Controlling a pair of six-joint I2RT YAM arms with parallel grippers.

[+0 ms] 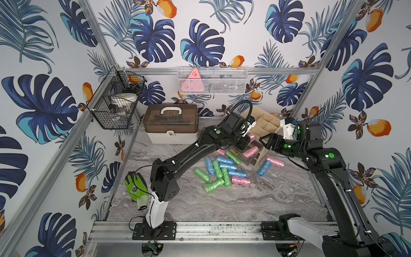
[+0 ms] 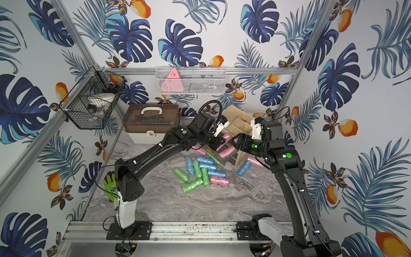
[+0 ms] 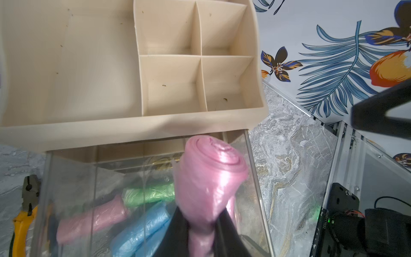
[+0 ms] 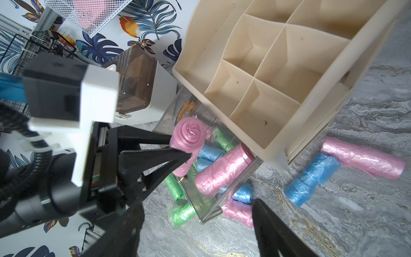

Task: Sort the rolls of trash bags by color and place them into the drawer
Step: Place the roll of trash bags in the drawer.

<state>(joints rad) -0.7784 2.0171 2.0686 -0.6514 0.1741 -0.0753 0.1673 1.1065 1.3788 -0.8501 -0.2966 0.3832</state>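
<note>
Grey marble tabletop (image 1: 244,204) sits inside a booth papered with blue leaves. Over it, the left gripper (image 4: 180,149) is clamped on one end of a pink roll (image 4: 189,131); the roll sticks out past the fingertips and hangs over the pulled-out drawer (image 3: 256,182), close to the front of the beige organizer (image 4: 278,66) that the drawer slides from. The drawer is clear plastic. A second pink roll (image 4: 222,171) lies inside it, while green and blue rolls show through its walls, and I cannot tell whether those are in it or under it.

The right gripper (image 4: 199,207) hovers near the drawer's front corner with its jaws spread wide and nothing between them.

Farther out, the loose rolls (image 1: 222,171) lie heaped on the table in front of the drawer, green, blue and pink mixed. On the right arm's side of the organizer, a lone pink roll (image 1: 275,161) and a blue roll (image 1: 264,168) lie touching. Yellow-handled pliers (image 3: 24,211) lie beside the drawer. A brown-lidded case (image 1: 171,124) stands at the back, and a green-and-black glove (image 1: 135,189) lies by the left arm's base.
</note>
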